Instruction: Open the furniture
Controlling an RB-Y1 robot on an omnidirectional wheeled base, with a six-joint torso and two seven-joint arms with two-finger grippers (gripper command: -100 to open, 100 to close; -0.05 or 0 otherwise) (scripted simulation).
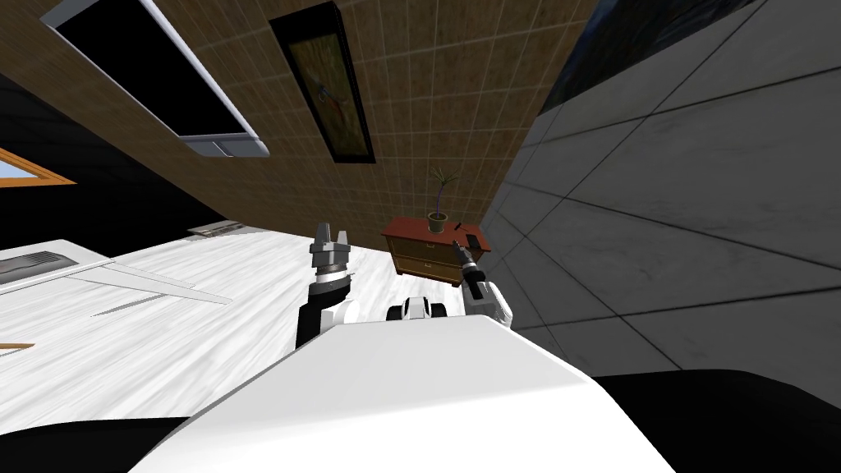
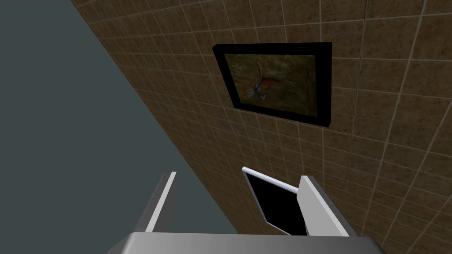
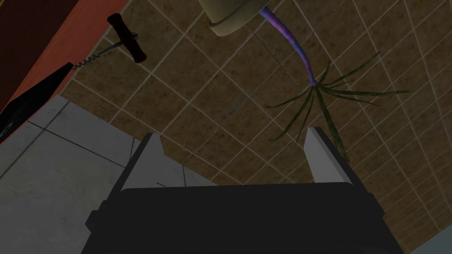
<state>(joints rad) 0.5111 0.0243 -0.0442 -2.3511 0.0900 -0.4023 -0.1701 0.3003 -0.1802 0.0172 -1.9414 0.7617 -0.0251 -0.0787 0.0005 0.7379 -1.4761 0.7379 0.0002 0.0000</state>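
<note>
Approach step. Right gripper released, raised near wooden cabinet, no contact. Left gripper released, idle. Next: lower to upper drawer, grasp, pull.

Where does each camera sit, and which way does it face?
Head view: on the head, steeply down and forward, rolled, at the wooden drawer cabinet; forearms, left gripper and right gripper show.
Left wrist view: on the left hand, facing the brown tiled wall; its open fingers show.
Right wrist view: on the right hand, facing the potted plant and corkscrew; open fingers show.
Head and right wrist views share the plant.
</note>
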